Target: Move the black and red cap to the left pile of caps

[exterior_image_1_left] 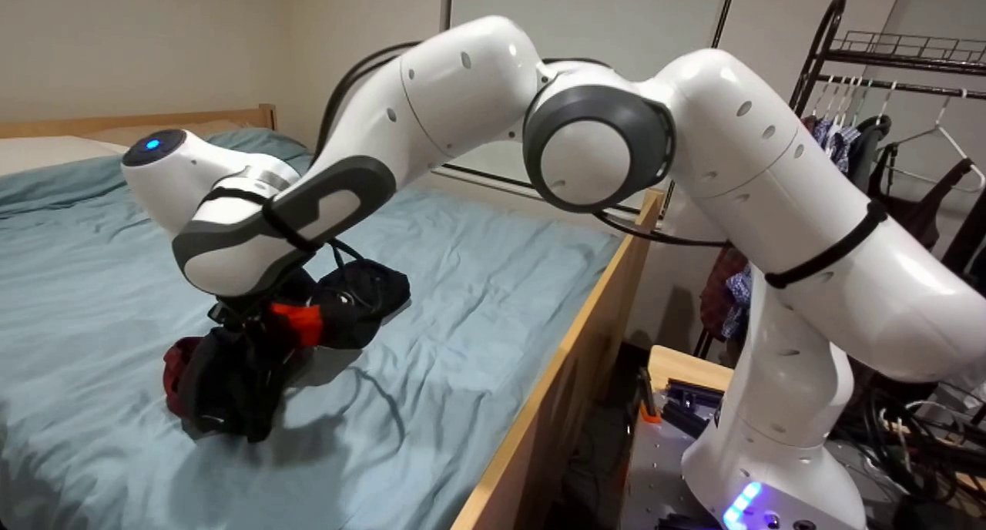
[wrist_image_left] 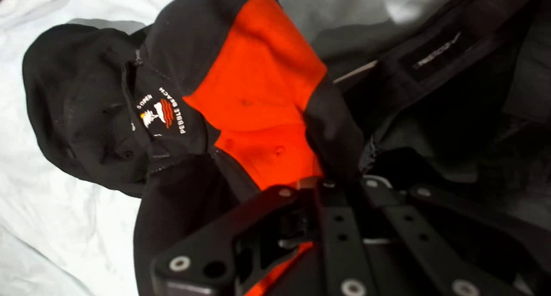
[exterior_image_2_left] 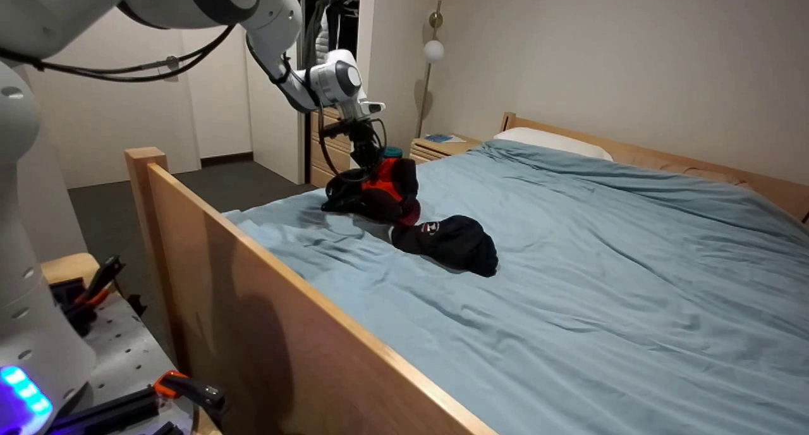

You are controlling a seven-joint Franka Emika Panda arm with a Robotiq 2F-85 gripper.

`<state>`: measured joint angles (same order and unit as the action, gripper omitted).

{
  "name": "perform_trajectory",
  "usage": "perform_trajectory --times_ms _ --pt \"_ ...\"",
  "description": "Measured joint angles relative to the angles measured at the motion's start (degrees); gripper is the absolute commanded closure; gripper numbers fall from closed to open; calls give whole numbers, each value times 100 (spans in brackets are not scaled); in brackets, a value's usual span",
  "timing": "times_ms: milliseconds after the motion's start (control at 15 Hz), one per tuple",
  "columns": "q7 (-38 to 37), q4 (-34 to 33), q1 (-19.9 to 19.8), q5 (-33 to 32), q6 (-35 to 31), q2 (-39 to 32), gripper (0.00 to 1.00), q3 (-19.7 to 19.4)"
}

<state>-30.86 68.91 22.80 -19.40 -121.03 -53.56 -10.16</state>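
Note:
The black and red cap (wrist_image_left: 262, 85) fills the middle of the wrist view; its bright red panel also shows in both exterior views (exterior_image_1_left: 304, 323) (exterior_image_2_left: 384, 181). My gripper (wrist_image_left: 349, 183) has its fingertips close together with dark fabric of this cap pinched between them. In an exterior view the gripper (exterior_image_2_left: 371, 164) is at the top of the cap. The left pile of caps (exterior_image_1_left: 227, 384), dark with a maroon brim, lies directly beside and under the cap; it also shows at the right of the wrist view (wrist_image_left: 434, 59). Whether the cap rests on the pile cannot be told.
A plain black cap (exterior_image_2_left: 455, 242) with a small logo lies close by on the blue bed sheet (exterior_image_2_left: 600, 296); it also shows in the wrist view (wrist_image_left: 82, 106). The wooden bed board (exterior_image_2_left: 303, 296) stands between robot base and mattress.

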Motion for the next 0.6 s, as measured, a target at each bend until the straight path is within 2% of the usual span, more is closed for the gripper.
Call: perform_trajectory --times_ms 67,200,600 --pt "11 -166 38 -2 85 -128 71 21" --pt "53 -507 58 8 220 -361 64 114" --pt "1160 -1367 -270 782 470 -615 25 859"
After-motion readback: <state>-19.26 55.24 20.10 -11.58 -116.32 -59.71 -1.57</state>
